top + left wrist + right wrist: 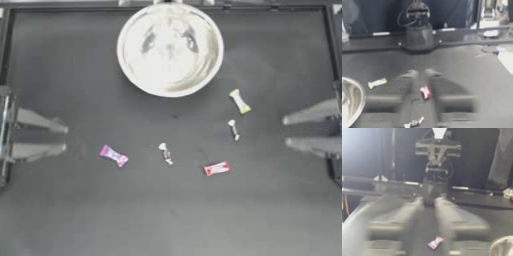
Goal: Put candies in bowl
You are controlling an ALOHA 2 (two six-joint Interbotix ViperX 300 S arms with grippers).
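The bowl (169, 50), large, silver and shiny, stands at the table's back middle with nothing in it. Several candies lie in front of it: a yellow-green one (240, 101), a thin white one (233, 129), a second white one (165, 153), a pink-purple one (113, 156) and a red one (217, 168). My left gripper (65, 137) is drawn back at the left edge, open and holding nothing. At the right edge my right gripper (286, 131) is open and holds nothing too. The left wrist view shows the bowl's rim (360, 100), the yellow-green candy (377, 83), the red candy (425, 92) and a white candy (413, 123). In the right wrist view I see the pink-purple candy (435, 242).
A raised frame edge (167, 7) borders the dark table along the back and both sides. Bare table lies in front of the candies, towards the near edge. Each wrist view shows the other arm (418, 37) (437, 178) far across the table.
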